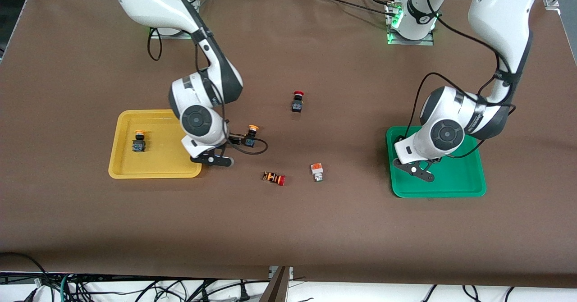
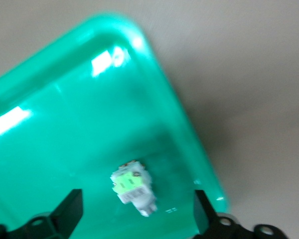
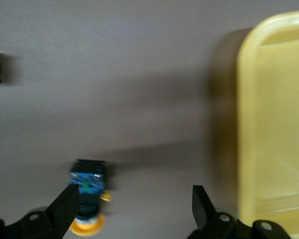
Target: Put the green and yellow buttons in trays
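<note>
The right gripper [image 3: 134, 209], fingers apart and empty, hovers between the yellow tray [image 1: 118, 169] and a yellow-capped button [image 1: 250, 136] that lies on its side on the bench near one fingertip, off-centre from the gap. The left gripper [image 2: 137, 211], fingers apart, hovers over the green tray [image 1: 469, 189], where a green-block button [image 2: 133, 187] lies. Judged nearer, the right arm must shift toward that button to straddle it.

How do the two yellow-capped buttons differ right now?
The yellow button in the tray rests inside the yellow tray; the yellow button on the table lies on the bare cloth beside that tray, toward the left arm's end. The tray one has no gripper near it; the table one sits by the right gripper, whose fingers are open. Both have a yellow-orange cap on a dark body and look alike in size.
</note>
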Motion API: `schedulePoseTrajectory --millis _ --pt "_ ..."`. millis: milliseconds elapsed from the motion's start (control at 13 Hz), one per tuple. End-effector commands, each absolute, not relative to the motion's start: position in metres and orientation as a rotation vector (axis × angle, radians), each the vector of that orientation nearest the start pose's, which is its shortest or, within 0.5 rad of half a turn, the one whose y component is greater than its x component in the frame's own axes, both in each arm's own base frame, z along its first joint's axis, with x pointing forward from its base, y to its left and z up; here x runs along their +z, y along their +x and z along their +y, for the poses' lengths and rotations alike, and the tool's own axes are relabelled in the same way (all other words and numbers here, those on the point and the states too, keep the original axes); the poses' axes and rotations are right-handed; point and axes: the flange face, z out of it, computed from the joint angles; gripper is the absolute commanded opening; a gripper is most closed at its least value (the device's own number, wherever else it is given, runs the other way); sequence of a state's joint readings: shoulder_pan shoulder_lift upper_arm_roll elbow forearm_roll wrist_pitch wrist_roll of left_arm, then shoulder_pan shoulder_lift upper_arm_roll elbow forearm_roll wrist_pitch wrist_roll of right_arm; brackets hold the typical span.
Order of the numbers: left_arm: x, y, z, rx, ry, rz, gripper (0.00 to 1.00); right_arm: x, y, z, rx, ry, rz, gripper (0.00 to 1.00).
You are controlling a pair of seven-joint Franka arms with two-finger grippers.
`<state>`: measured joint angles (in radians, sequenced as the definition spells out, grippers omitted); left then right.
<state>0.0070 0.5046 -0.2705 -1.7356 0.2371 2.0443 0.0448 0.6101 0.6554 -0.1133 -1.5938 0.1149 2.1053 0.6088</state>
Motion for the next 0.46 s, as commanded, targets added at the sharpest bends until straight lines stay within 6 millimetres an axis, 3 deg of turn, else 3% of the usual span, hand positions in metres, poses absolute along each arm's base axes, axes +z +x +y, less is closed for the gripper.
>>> schedulePoseTrajectory --millis 0,77,154,385 --pt "0.335 0.654 -0.184 0.140 -3.097 0.363 1.00 0.229 0.592 0.359 0.153 -3.144 0.371 1.00" --pt "0.339 0.669 -0.195 0.100 -3.134 0.229 1.00 0.223 0.591 0.363 0.160 -3.124 0.388 1.00" --pt "0.330 0.677 -0.207 0.097 -3.154 0.125 1.00 0.221 0.590 0.367 0.170 -3.091 0.418 1.00" --pt "0.312 0.688 -0.266 0.068 -3.191 -0.134 1.00 0.210 0.583 0.380 0.176 -3.069 0.422 1.00"
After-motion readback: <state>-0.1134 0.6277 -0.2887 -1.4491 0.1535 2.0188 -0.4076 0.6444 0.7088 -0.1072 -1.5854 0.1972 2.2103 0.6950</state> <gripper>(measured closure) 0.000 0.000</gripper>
